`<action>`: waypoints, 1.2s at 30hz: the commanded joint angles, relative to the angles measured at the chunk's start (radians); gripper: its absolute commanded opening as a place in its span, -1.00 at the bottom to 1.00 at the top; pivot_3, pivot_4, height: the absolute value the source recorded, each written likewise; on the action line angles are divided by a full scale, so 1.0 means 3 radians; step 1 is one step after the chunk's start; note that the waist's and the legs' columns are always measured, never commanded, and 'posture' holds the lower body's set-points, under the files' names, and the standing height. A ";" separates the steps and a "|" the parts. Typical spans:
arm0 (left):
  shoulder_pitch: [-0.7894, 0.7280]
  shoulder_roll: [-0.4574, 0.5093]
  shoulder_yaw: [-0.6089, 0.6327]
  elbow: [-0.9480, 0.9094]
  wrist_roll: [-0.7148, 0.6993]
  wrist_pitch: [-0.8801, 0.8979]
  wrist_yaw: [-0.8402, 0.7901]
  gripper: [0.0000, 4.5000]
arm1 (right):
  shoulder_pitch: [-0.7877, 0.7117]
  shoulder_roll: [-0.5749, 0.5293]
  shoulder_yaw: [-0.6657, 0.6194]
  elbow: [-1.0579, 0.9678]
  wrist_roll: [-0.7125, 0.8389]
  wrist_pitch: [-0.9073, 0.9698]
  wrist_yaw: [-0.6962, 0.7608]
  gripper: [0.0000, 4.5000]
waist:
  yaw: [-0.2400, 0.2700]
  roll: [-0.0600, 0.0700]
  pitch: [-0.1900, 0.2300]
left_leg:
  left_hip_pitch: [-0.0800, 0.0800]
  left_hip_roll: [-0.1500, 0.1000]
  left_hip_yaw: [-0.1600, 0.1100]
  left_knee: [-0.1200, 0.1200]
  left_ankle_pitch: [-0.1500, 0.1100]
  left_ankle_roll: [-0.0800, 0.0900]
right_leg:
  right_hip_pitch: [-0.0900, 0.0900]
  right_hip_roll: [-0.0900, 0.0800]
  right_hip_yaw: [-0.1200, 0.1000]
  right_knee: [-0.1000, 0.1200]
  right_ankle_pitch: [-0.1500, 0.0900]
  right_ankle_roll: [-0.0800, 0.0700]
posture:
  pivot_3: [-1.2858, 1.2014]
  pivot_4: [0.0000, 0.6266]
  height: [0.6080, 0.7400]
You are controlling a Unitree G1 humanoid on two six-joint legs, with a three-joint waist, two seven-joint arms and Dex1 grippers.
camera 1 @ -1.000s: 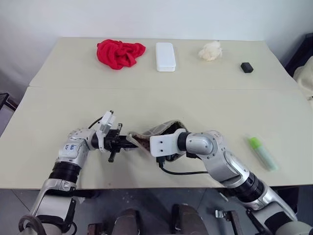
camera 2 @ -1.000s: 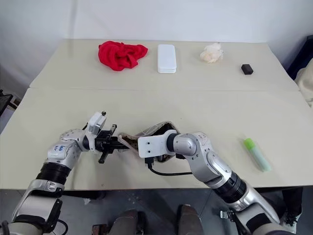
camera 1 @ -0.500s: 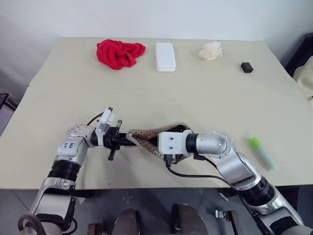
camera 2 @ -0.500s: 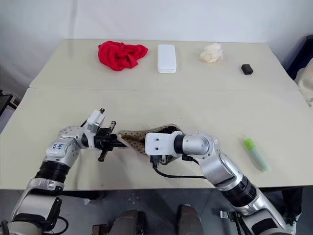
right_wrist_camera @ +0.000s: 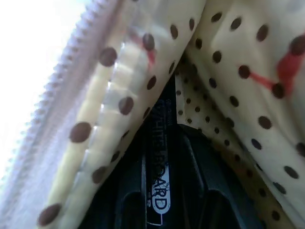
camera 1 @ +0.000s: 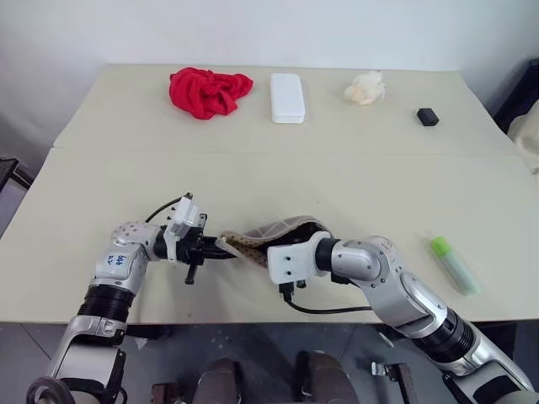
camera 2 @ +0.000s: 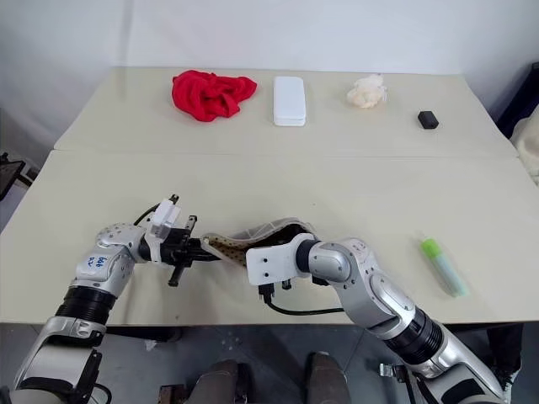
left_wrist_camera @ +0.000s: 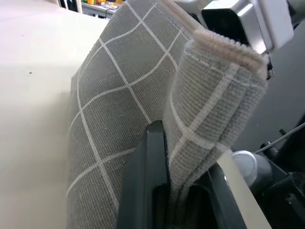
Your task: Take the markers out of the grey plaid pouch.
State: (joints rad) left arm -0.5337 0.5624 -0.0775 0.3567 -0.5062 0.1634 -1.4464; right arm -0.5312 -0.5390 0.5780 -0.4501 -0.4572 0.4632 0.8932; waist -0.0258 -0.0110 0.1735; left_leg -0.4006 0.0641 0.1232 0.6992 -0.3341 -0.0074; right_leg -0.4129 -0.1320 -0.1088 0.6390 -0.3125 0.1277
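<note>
Left claw (camera 1: 221,249), reaching level across the tabletop (camera 1: 354,185), pinches the grey plaid fabric pouch (camera 1: 271,231); right claw (right_wrist_camera: 167,191), angled down inside it, grips a black-barrelled marker (right_wrist_camera: 159,157).

Grey plaid pouch (camera 1: 269,231) lifted, open; green marker (camera 1: 453,264) on table.

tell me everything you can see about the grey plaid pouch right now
The grey plaid pouch is flat grey woven fabric with white grid lines and a beige lining dotted brown. It is held above the table's near edge, zipper open, mouth gaping. The left gripper is shut on a fold at one end, and the right gripper reaches inside the lining, around a dark marker printed with white lettering. One light green marker lies apart on the table, to the right.
</note>
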 commanded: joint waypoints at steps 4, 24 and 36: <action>-0.0012 -0.0216 0.0169 -0.0198 0.0206 -0.0127 0.0720 -1.00 | -0.0179 0.0298 -0.0248 0.0057 -0.0176 0.1014 -0.0141 -0.73 | 0.0001 0.0000 0.0000 | 0.0000 0.0000 -0.0001 0.0001 0.0000 0.0000 | 0.0000 0.0000 0.0000 0.0002 0.0000 0.0000 | 0.03 -0.52 1.00; -0.0018 -0.0594 0.0013 -0.0867 0.0826 0.0066 0.1832 -1.00 | -0.0301 0.0245 -0.0175 0.0338 -0.0291 -0.0030 -0.0208 -0.74 | 0.0002 0.0000 0.0000 | -0.0001 -0.0001 -0.0001 0.0000 0.0000 0.0000 | 0.0000 -0.0001 -0.0001 0.0000 0.0000 0.0000 | 0.03 -0.52 1.00; -0.0026 -0.0451 0.0048 -0.0653 0.0820 -0.0010 0.1689 -1.00 | -0.0231 -0.0168 -0.0780 0.0059 -0.0134 -0.0145 -0.0091 -0.74 | 0.0002 0.0000 0.0000 | -0.0001 0.0000 0.0000 -0.0001 0.0000 -0.0001 | 0.0000 -0.0001 -0.0001 -0.0001 0.0000 0.0000 | 0.03 -0.52 1.00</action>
State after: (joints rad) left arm -0.5341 0.4219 -0.0698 0.1711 -0.2495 0.1716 -0.9324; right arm -0.5982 -0.5957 0.4080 -0.3583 -0.5433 0.4044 0.8574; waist -0.0252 -0.0111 0.1736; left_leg -0.4009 0.0640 0.1232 0.6990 -0.3340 -0.0075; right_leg -0.4130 -0.1322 -0.1091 0.6385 -0.3124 0.1278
